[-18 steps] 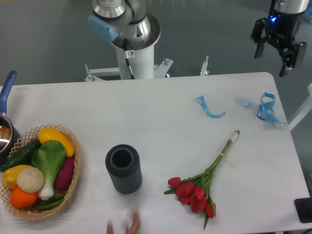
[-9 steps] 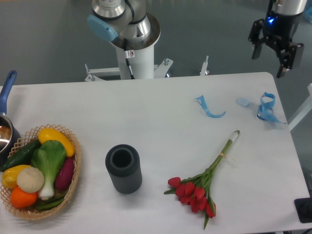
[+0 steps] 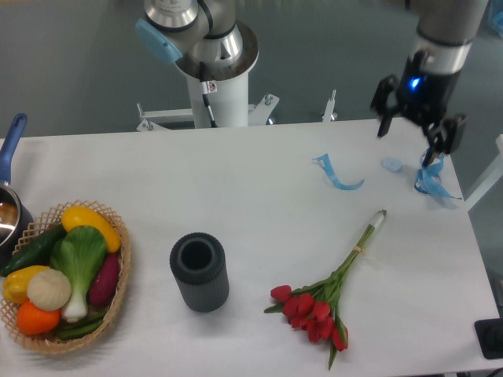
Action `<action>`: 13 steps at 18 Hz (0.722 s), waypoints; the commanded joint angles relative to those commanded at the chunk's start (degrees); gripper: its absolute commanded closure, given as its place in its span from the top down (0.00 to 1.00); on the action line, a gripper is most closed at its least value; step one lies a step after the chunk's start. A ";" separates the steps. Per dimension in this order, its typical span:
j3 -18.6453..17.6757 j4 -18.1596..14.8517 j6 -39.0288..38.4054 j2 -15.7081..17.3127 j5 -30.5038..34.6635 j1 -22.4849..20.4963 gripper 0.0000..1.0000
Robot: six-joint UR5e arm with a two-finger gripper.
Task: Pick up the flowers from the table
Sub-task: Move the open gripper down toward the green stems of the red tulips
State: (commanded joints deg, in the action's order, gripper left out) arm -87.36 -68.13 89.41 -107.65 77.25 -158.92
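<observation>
Gripper [image 3: 410, 135]: hovering over the table's [image 3: 236, 188] far right corner, fingers spread apart, holding nothing.

Flowers [image 3: 326, 297]: lying flat toward the near right edge, red heads pointing at the near edge, stems angling up toward the right edge.

Blue ribbon scraps [image 3: 428, 177]: sitting near the far right corner, seemingly just below the gripper.

Dark ribbed cylinder [image 3: 200, 272]: standing upright near centre.

Wicker basket [image 3: 116, 294]: resting at the near left corner.
</observation>
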 joint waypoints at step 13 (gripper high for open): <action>-0.71 11.35 -10.04 -12.31 0.35 4.32 1.00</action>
State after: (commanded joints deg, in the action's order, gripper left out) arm -88.07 -56.78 79.37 -119.96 77.61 -154.60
